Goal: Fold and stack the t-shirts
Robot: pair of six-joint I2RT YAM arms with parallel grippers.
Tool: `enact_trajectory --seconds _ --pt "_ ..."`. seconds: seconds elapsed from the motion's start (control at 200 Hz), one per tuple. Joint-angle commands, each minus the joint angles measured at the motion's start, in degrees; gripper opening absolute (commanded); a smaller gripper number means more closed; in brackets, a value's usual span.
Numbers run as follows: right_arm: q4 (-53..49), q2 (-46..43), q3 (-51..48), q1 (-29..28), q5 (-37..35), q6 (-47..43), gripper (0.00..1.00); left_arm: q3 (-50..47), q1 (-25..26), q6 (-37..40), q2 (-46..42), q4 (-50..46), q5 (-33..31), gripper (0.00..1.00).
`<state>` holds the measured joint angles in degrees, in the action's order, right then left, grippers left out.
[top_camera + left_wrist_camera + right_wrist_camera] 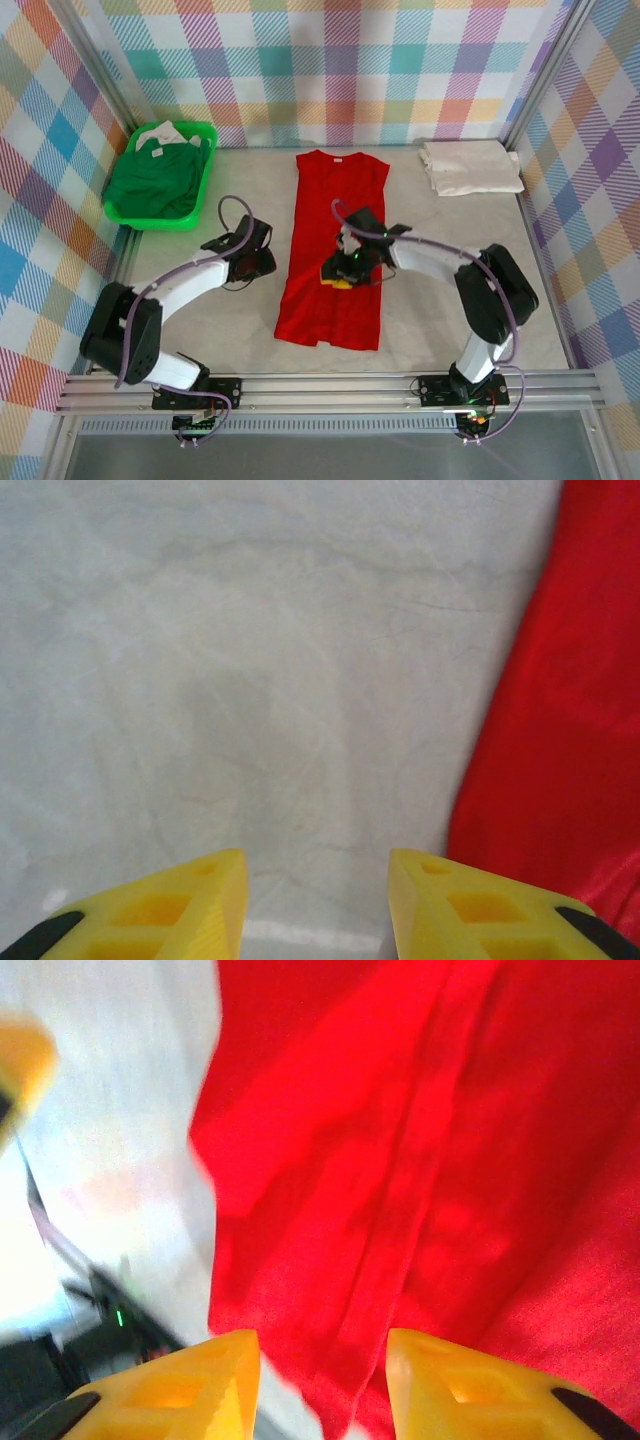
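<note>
- The red t-shirt [340, 195] is spread lengthwise at the middle of the table [200, 330], narrowed to a strip; the crosswise fold is judged pending.
- The right gripper [322, 1338] over it and the left gripper [315, 860] over bare table beside its left edge are parted, with nothing gripped.
- Next, both near hem corners need to be gripped.

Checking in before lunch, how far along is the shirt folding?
Done: the white shirt lies folded far right. In hand: the red shirt, narrowed to a strip, right fingers over it. To do: the green shirt in the basket, plus stacking.
</note>
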<state>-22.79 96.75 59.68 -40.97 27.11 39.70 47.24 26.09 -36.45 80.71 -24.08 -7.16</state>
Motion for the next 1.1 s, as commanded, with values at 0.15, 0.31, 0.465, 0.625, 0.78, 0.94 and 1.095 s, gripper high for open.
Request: enact_trajectory --seconds 0.15,0.31,0.465,0.625,0.78,0.94,1.095 --pt "4.6 0.1 -7.2 -9.6 3.2 8.9 0.38 -9.2 -0.2 0.1 -12.5 -5.2 1.8 0.47" --pt "5.4 3.9 -6.1 -10.7 4.1 10.1 0.38 -10.7 1.1 3.1 -15.2 -7.2 4.8 0.47" --pt "7.0 7.6 -5.0 -11.8 6.2 10.9 0.37 -12.8 1.5 2.8 -18.4 -8.3 4.4 0.47" --pt "6.5 7.2 -4.5 -12.0 5.6 10.0 0.26 -14.0 1.6 1.9 -19.9 -8.3 3.7 0.48" --pt "4.9 6.2 -4.1 -12.1 5.7 9.6 0.21 -14.6 1.6 1.5 -20.2 -8.7 3.3 0.48" --pt "4.7 7.2 -3.2 -12.1 7.4 9.2 0.24 -14.8 1.6 1.6 -19.7 -8.2 2.9 0.48" --pt "5.8 8.1 -2.9 -12.4 8.3 9.5 0.23 -14.5 1.6 1.8 -18.9 -7.8 2.9 0.48"
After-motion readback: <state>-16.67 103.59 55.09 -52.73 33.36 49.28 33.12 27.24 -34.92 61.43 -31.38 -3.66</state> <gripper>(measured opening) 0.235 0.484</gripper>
